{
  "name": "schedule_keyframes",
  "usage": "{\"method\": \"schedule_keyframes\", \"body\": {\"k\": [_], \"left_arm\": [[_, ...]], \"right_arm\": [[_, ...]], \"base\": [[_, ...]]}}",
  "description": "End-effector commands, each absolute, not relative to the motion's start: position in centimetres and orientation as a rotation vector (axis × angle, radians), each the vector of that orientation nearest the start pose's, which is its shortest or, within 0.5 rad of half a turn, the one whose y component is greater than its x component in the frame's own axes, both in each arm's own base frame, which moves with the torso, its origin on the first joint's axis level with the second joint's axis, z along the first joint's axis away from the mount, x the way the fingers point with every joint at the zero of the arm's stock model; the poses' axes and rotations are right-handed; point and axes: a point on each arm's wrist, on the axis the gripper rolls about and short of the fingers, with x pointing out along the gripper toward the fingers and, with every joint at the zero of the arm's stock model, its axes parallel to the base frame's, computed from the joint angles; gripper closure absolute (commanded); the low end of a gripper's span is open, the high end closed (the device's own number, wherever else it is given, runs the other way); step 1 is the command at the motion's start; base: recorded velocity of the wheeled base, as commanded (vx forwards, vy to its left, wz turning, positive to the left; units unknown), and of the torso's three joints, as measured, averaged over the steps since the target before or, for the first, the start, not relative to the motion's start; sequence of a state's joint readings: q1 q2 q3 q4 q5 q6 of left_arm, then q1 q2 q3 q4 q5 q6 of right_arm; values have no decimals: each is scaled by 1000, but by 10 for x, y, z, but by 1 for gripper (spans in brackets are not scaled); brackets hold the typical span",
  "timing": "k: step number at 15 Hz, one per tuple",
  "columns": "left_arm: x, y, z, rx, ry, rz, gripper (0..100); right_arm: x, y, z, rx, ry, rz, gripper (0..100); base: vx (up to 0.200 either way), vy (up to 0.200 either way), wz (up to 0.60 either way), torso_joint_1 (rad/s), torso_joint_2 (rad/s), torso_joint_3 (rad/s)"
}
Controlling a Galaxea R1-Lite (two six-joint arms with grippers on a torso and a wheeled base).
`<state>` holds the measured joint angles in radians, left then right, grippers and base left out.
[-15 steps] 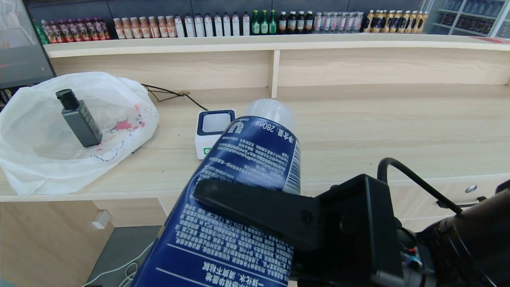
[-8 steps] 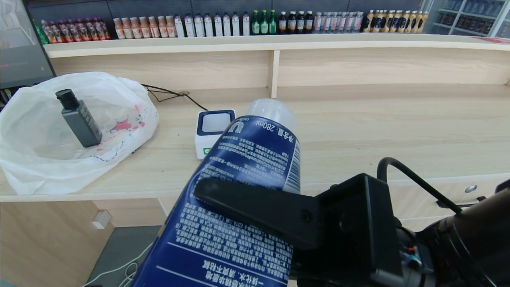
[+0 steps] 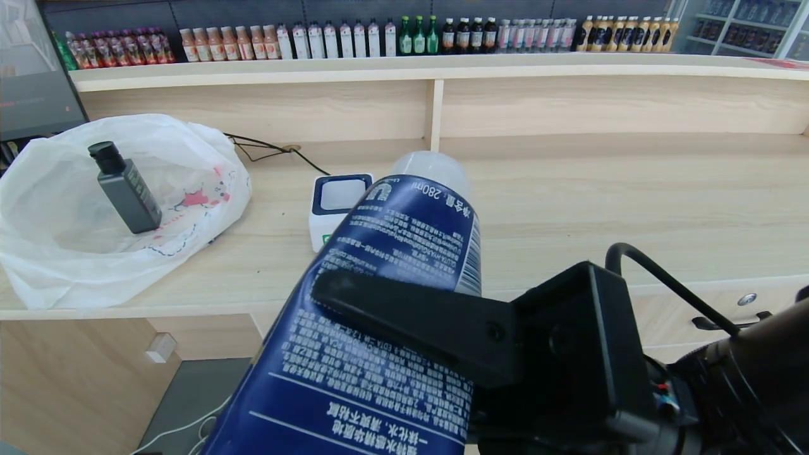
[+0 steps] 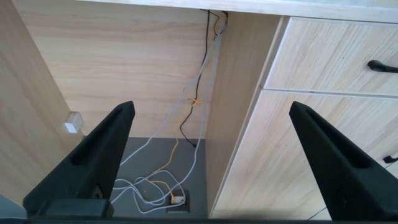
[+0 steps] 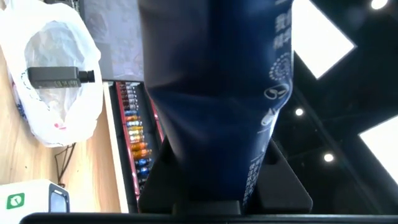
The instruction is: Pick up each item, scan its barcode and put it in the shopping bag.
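The wooden counter point(image 3: 600, 208) runs across the head view, with a raised back ledge point(image 3: 442, 66) and a long row of drink bottles point(image 3: 379, 38) behind it. On the counter's left end lies the white plastic bag point(image 3: 63, 259), its mouth open and slumped wide, its near edge reaching the counter's front edge.

The tube point(image 3: 392, 278), dark blue with white print and a translucent cap point(image 3: 433, 167), is held in the air close to the head camera, above the counter's front edge. It is tilted, with the cap end pointing away toward the back ledge. A barcode point(image 3: 469, 265) runs along its right side. The right gripper point(image 3: 354, 303) is clamped on the tube's body, one black finger lying across the printed side and the other hidden behind the tube. In the right wrist view the tube rises up out of the gripper's two fingers, which press on either side of it.

The left gripper point(image 4: 211, 109) hangs low in front of the counter, its fingers spread wide with nothing between them. It faces the open space under the counter, where loose cables point(image 4: 186, 124) hang down to the floor beside a drawer point(image 4: 336, 56) with a dark handle.

The scanner point(image 3: 338, 205), a small white box with a dark-framed window on top, sits on the counter between the bag and the tube; the tube covers its near right corner in the head view. A black cord point(image 3: 278, 151) lies on the counter behind it.

A grey bottle point(image 3: 126, 186) with a black cap lies tilted inside the bag.
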<state>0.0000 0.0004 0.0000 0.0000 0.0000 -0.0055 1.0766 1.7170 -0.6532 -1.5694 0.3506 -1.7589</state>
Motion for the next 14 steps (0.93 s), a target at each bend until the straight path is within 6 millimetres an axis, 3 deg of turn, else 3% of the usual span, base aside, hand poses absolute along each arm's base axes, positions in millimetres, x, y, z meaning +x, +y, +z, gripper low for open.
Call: {"method": "schedule_keyframes", "body": {"k": [1, 9, 14], "left_arm": [[-23, 0, 75, -6, 0, 0, 0], [-23, 0, 75, -6, 0, 0, 0], [-23, 0, 75, -6, 0, 2, 0]], "right_arm": [[127, 253, 232, -1151, -1490, 573, 100], [130, 248, 221, -854, -1123, 755, 100], [126, 242, 215, -671, -993, 886, 100]], "base": [[0, 0, 0, 0, 0, 0], [0, 0, 0, 0, 0, 0], [0, 0, 0, 0, 0, 0]]}}
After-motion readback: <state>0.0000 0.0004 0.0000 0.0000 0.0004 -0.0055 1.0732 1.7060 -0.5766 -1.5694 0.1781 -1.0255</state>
